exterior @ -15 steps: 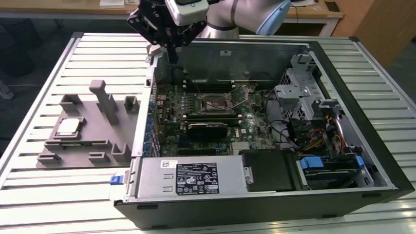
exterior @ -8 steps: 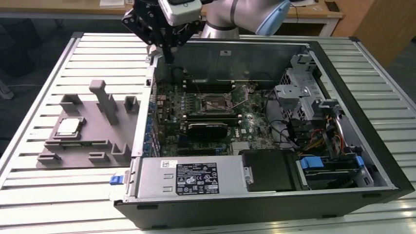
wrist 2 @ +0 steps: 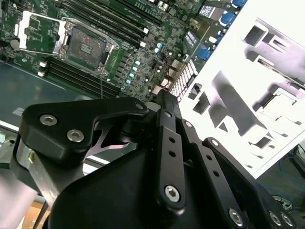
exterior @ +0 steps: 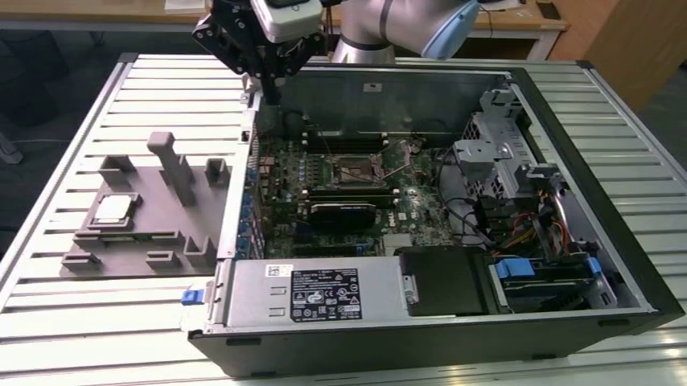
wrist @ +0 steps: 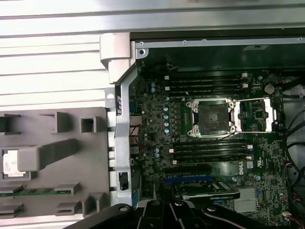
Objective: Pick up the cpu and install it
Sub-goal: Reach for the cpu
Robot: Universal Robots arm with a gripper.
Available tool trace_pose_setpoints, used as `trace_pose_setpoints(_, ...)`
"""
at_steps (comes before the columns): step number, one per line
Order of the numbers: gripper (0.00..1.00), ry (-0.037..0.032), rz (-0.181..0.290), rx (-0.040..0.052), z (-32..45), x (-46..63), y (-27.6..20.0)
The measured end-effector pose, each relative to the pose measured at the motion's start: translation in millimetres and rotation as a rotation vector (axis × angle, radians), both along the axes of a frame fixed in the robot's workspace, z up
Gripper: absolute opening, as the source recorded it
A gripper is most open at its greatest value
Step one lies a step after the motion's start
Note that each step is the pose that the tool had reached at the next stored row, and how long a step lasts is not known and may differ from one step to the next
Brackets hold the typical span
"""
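Note:
The cpu (exterior: pixel 112 209), a small silvery square with a pale rim, lies flat in a recess of the grey fixture tray (exterior: pixel 129 241) at the exterior view's left. In the first wrist view the cpu (wrist: pixel 8 162) is partly hidden behind a grey post of the tray (wrist: pixel 71 191). The empty cpu socket (exterior: pixel 358 170) sits on the green motherboard inside the open computer case, with its metal frame swung open (wrist: pixel 255 114). My gripper (exterior: pixel 265 79) hangs high over the case's far corner, nearer the tray side, and holds nothing that I can see. It is well apart from both cpu and socket (wrist: pixel 212 117).
The computer case (exterior: pixel 601 265) lies open on a slatted metal table (exterior: pixel 64 322). A power supply (exterior: pixel 311 293) fills its near side, and drive bays and cables (exterior: pixel 516 209) its right. A black card (exterior: pixel 341 213) lies beside the socket. Upright posts (exterior: pixel 166 161) rise from the tray.

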State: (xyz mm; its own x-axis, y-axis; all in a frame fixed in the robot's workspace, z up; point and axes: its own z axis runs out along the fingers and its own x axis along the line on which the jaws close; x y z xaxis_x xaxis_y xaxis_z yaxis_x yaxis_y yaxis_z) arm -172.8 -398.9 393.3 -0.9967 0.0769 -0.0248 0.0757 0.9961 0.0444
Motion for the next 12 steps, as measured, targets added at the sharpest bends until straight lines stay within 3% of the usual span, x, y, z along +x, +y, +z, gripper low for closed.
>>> trace_pose_setpoints(12,0.11,-0.0001,0.000,0.0000,0.0,-15.2,0.0)
